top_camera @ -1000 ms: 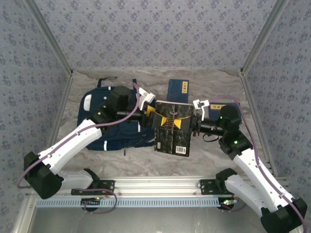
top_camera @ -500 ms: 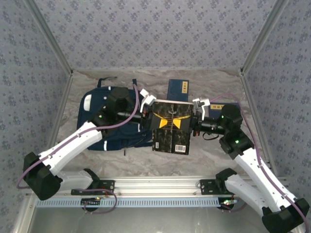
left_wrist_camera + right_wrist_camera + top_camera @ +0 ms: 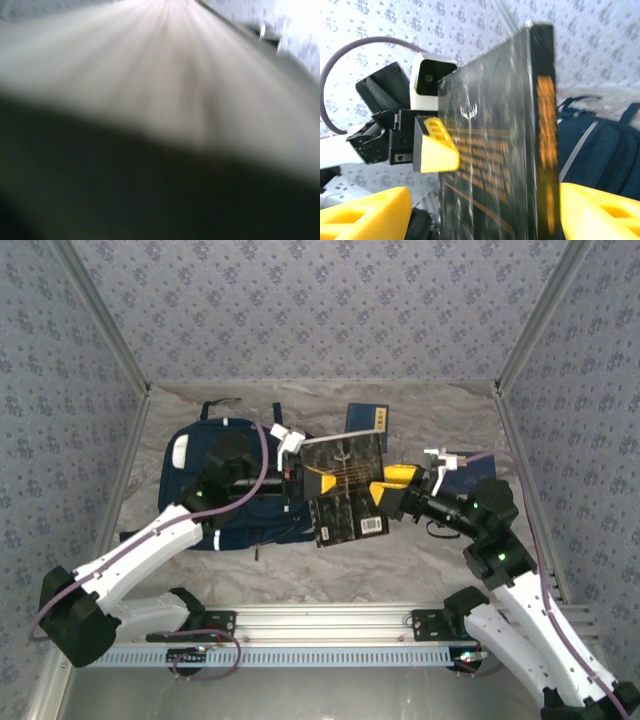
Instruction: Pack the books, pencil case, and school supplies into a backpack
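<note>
Tilted and shifted leftward since a second ago: thin black gold-patterned book [image 3: 345, 490], clamped edgewise by left gripper [image 3: 312, 483]; right gripper [image 3: 390, 487] spread, let go. Hazard judged: slip or sag from one-edge hold.

Count on record: one navy backpack [image 3: 262, 518]. Three books: one black book [image 3: 345, 490] with gold pattern, one navy book [image 3: 367, 418] with yellow label, a second navy book [image 3: 462, 472], partly hidden.

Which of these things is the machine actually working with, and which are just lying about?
In the job: black book in the left pincer; navy book at the back; navy book on the right; backpack.
Just there: table; patterned walls; metal rail.
</note>
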`<action>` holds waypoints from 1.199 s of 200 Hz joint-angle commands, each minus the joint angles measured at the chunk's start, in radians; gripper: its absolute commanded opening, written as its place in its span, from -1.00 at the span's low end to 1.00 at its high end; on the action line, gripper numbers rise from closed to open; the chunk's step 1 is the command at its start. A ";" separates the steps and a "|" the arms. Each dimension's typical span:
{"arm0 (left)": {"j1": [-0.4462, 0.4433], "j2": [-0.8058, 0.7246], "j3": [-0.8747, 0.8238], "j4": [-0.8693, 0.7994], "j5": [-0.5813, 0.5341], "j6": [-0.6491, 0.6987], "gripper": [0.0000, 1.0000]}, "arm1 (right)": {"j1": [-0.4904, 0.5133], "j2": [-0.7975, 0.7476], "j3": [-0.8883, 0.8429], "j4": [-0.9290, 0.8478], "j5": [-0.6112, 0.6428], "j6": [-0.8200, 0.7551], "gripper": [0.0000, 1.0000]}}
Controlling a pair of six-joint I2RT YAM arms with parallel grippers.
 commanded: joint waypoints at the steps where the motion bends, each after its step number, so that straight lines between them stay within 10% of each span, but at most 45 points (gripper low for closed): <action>1: 0.004 -0.050 -0.053 0.342 -0.218 -0.220 -1.00 | -0.002 -0.019 -0.087 0.153 0.106 0.105 0.59; 45: -0.016 -0.052 -0.102 0.562 -0.377 -0.390 -1.00 | 0.017 -0.018 -0.259 0.476 0.283 0.403 0.67; 147: -0.067 -0.012 -0.081 0.561 -0.441 -0.401 -1.00 | 0.216 0.211 -0.225 0.821 0.348 0.459 0.56; 240: -0.076 0.003 -0.100 0.541 -0.494 -0.430 -1.00 | 0.282 0.203 -0.267 0.884 0.501 0.421 -0.81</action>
